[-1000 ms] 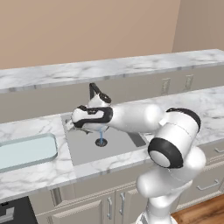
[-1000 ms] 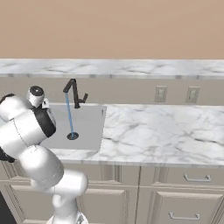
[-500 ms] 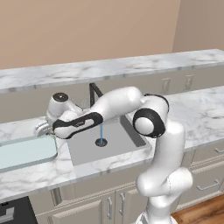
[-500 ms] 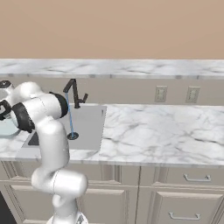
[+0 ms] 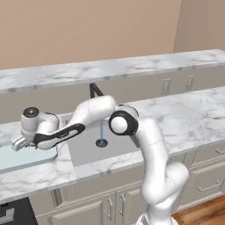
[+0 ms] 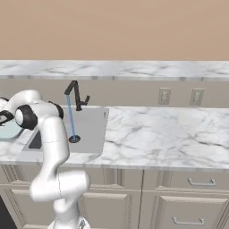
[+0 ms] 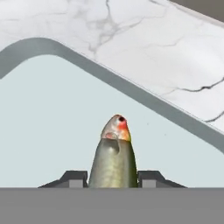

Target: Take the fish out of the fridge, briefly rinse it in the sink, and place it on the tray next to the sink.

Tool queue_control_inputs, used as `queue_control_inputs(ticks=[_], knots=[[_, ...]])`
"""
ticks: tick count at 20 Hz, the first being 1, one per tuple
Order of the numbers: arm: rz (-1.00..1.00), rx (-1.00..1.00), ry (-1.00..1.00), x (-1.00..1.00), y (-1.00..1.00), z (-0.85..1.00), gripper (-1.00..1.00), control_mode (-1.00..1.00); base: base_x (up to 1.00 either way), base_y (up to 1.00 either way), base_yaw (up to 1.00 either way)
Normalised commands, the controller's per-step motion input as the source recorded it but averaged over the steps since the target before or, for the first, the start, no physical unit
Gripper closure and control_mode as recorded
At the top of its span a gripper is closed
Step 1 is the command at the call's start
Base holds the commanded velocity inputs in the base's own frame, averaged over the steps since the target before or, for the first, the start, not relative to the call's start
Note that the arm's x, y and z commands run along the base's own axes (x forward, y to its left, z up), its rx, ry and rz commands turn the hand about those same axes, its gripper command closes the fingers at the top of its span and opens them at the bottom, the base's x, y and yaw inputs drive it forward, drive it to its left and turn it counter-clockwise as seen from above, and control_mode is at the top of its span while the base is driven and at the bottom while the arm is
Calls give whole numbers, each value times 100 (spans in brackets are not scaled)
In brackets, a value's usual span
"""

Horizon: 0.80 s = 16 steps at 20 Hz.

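Olive fish pinched between fingers | over tray | tail cut off below

counter: glossy veined marble | tray: smooth translucent plastic | fish: sheeny skin

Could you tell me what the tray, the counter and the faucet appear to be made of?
Tray: likely translucent plastic or glass, pale blue-green with a smooth grey rim. Counter: looks like polished marble, white with grey veining. Faucet: apparently matte black metal, thin and angular, though the render leaves that open.
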Motion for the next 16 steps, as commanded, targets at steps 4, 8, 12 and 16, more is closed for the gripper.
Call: queue_control_inputs(ticks=[4,8,12,16], knots=[[-1,0,-10,51,9,43,-100,-100,0,0,0],[-4,8,-1,7,-21,98,-100,-100,0,0,0],[0,12,-2,-6,-85,71,-100,-100,0,0,0],[0,22,-12,-59,-100,27,-100,-100,0,0,0]])
